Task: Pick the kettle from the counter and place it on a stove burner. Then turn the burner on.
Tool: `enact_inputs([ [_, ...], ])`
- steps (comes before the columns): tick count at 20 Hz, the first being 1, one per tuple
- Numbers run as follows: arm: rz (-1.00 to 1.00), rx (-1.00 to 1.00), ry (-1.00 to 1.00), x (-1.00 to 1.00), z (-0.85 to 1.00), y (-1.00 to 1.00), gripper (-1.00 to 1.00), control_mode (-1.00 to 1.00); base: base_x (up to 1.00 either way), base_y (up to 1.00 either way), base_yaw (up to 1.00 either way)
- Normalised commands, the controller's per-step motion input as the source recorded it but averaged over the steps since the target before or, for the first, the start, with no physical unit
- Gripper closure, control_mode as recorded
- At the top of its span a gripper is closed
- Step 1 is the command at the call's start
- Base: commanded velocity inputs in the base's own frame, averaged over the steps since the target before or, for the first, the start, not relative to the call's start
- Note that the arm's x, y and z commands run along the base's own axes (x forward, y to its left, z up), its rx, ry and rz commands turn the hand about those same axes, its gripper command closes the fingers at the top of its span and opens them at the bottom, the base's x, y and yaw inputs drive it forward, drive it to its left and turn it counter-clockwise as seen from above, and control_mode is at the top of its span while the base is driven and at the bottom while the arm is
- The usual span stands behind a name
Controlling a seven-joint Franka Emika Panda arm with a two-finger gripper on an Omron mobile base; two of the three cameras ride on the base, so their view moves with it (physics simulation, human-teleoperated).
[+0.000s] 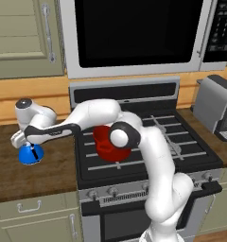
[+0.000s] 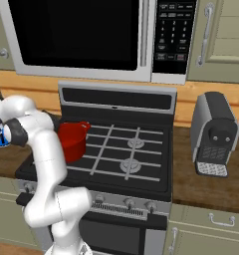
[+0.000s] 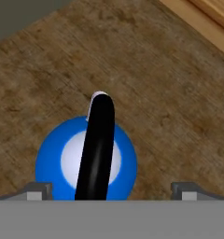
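The stove (image 1: 148,142) takes up the middle of the scene, with a red pot (image 1: 108,142) on its left grates and the free burners (image 2: 130,164) to the right. The counter (image 1: 21,175) runs off to the stove's left. On it stands the kettle (image 1: 30,153), upright, well apart from the stove.

The gripper (image 3: 111,189) hangs directly above the kettle, fingers spread wide on either side and holding nothing. The handle (image 3: 97,144) runs between the fingertips (image 3: 37,190), not across them.

Judgement: the step in hand is the grasp. It should descend straight, keeping the handle centred, and close only once the tips sit below the arch's top. Check whether the jaws close across the handle's width; otherwise rotate the wrist first.

Hidden: the arm covers most of the kettle in the right base view, the fingers' lower ends are cut off, and height above the handle cannot be judged.
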Motion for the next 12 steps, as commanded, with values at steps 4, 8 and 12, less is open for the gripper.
enact_inputs([
  [4,0.0,0.0,0.0,0.0,-0.18,0.29,-1.0,-1.0,0.0,0.0,0.0],
  [8,0.0,0.0,0.0,0.07,-0.08,0.08,-1.0,-1.0,0.0,0.0,0.0],
  [12,0.0,0.0,0.0,0.05,0.0,0.0,1.0,-1.0,0.0,0.0,0.0],
])
